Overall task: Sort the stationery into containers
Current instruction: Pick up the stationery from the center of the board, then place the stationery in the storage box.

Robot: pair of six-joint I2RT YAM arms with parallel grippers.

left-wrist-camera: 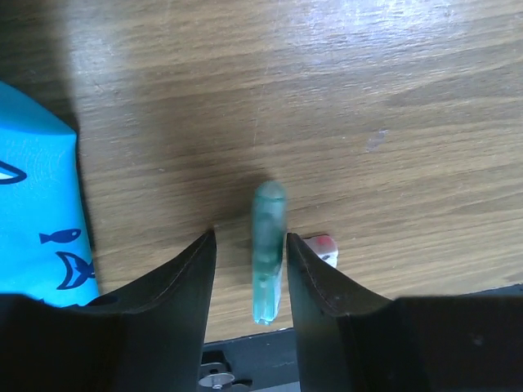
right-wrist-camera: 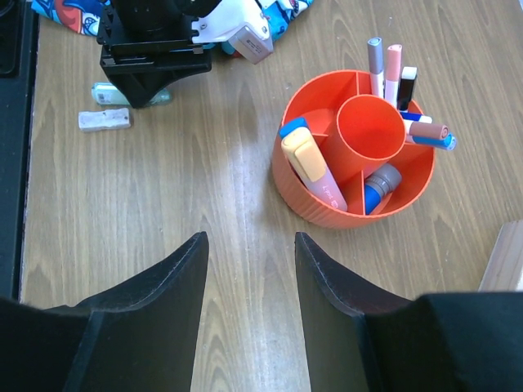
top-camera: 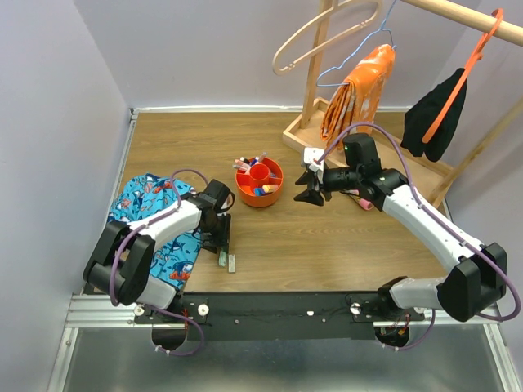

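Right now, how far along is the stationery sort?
Done: several markers already sit in the orange bowl. In hand: left gripper, jaws open either side of a pale green marker lying on the table, not lifted. Left: that marker and the small white piece beside it. Right gripper open, empty.

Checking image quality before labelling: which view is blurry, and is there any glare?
Left wrist: the green pen is soft and smeared, dark shadow beside it. Right wrist: sharp, with a pale glare streak on the table left of the bowl.

Overhead and downward right-wrist views share the bowl (top-camera: 258, 200).
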